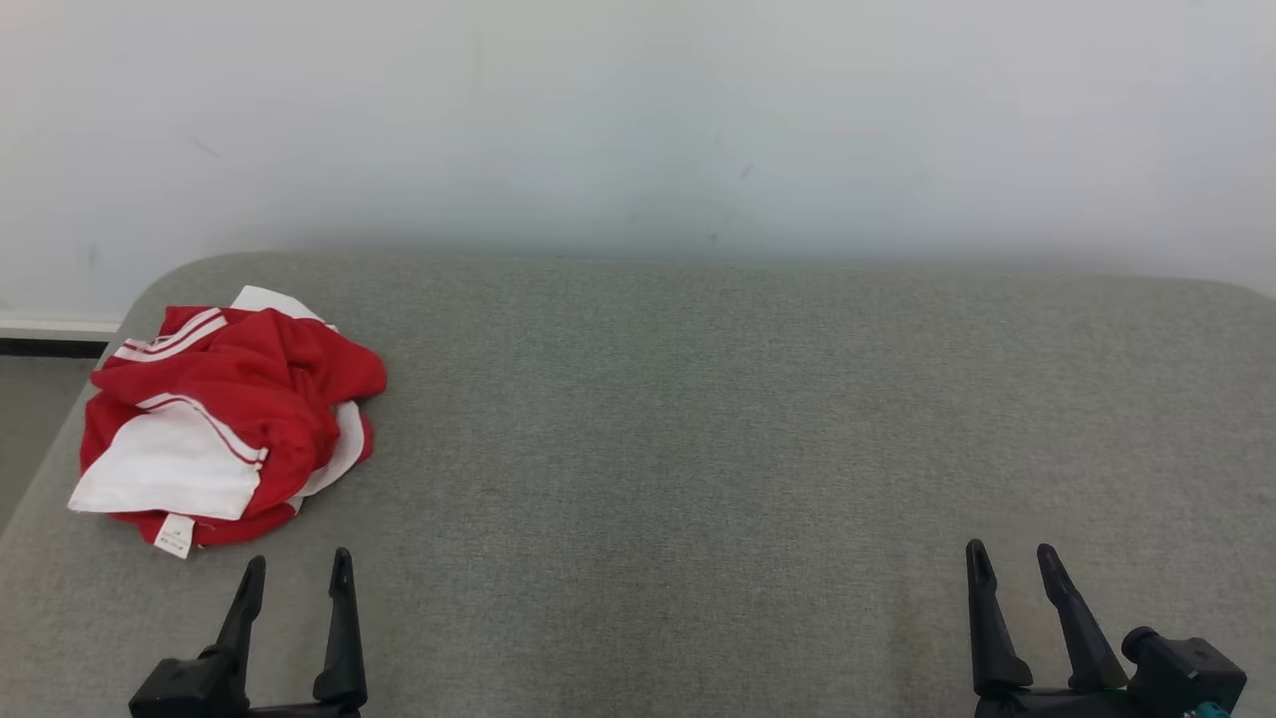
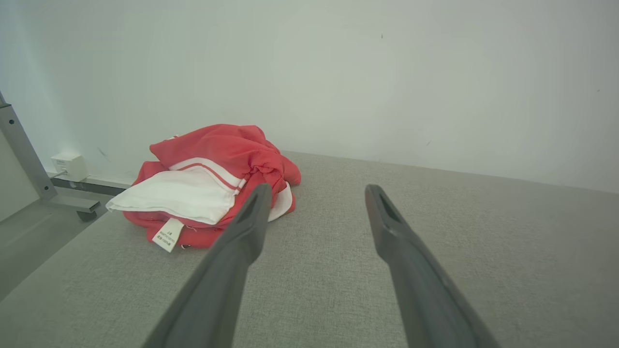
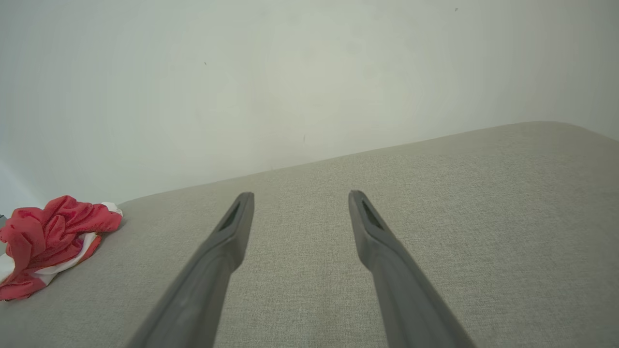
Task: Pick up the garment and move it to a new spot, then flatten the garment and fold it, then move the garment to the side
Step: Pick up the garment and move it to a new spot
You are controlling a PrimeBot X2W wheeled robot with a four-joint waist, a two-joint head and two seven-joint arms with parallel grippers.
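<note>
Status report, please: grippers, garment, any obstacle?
Left gripper open, empty, near garment, not touching. Right gripper open, empty. Garment crumpled on grey surface, robot's left. No obstacle seen.

Hiding the kind of garment [image 1: 224, 409] in crumpled folds, showing tag [image 2: 168, 235] print too small for reading, cropping it at the right wrist view's left edge.

Red garment [image 1: 261, 384] with white panels and thin white stripes; plain grey fabric surface [image 1: 698, 449]; pale off-white wall [image 1: 638, 120]
</note>
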